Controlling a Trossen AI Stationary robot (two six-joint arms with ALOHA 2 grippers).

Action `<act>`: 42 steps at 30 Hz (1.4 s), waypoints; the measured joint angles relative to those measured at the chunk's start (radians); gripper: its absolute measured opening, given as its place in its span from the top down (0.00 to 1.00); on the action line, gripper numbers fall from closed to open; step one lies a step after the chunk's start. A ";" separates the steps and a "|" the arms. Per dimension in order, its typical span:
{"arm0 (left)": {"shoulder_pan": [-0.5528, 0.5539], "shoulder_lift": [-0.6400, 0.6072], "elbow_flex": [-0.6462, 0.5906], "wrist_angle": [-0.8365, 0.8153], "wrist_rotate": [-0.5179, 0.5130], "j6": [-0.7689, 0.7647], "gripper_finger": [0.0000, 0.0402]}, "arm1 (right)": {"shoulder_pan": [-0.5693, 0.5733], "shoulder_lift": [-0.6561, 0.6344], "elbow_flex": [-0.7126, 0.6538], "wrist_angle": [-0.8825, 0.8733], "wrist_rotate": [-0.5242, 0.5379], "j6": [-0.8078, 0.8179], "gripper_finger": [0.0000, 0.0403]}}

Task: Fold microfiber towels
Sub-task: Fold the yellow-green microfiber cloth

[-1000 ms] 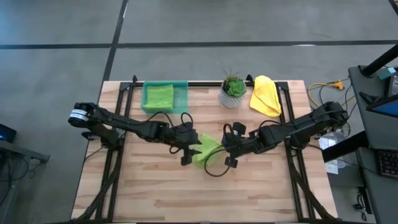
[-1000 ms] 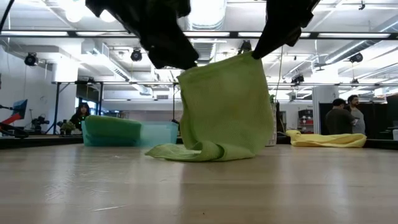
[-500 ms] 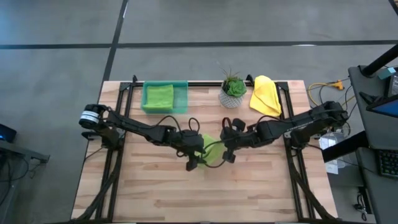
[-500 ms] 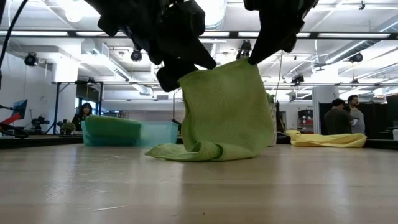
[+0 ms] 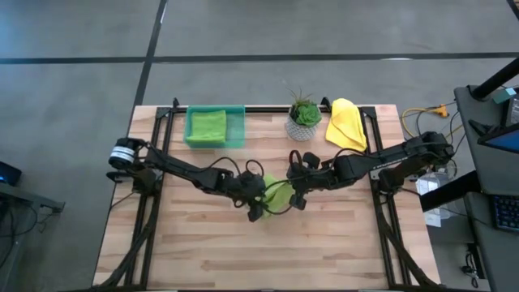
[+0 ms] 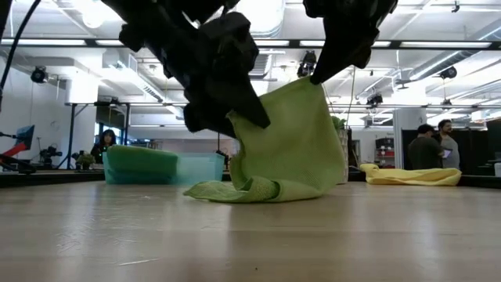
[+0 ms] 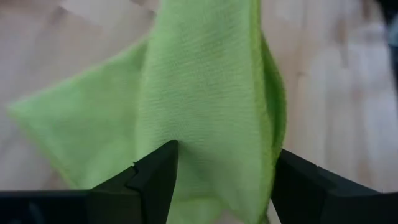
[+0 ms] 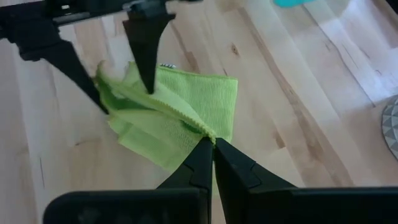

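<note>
The left end effector [image 5: 258, 204] has moved in against the lime green towel [image 5: 276, 197] since a second ago, when it hung just to the side of the cloth; now its fingers [image 7: 152, 180] stand spread with the hanging fabric between them, not pinched. The right end effector [image 8: 213, 144] is clamped shut on the towel's upper corner, as before, holding it lifted so the cloth drapes down to the counter [image 5: 324, 243], where its lower part lies bunched in folds just below both end effectors. In the low view the left end effector now covers the towel's left edge, which was clear a second ago.

Beyond the end effectors, toward the far edge of the counter, stand a small potted plant [image 5: 303, 118] and, beside it, a yellow towel [image 5: 346, 126] in a loose heap. Farther to the left end effector's side sits a see-through green tray [image 5: 236, 128] with a second lime green towel [image 5: 205, 126] folded in it. In the room behind, people [image 6: 433, 146] stand at the far right.
</note>
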 joint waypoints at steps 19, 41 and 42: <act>-0.056 -0.073 0.154 -0.343 -0.207 0.242 0.99 | -0.046 -0.004 -0.003 -0.021 -0.004 -0.001 0.98; 0.273 -0.239 0.723 -0.834 -0.202 0.760 1.00 | -0.149 -0.134 0.340 -0.115 0.234 -0.284 0.98; 0.259 -0.234 0.729 -0.837 -0.198 0.753 1.00 | -0.133 -0.136 0.332 -0.126 0.236 -0.269 0.98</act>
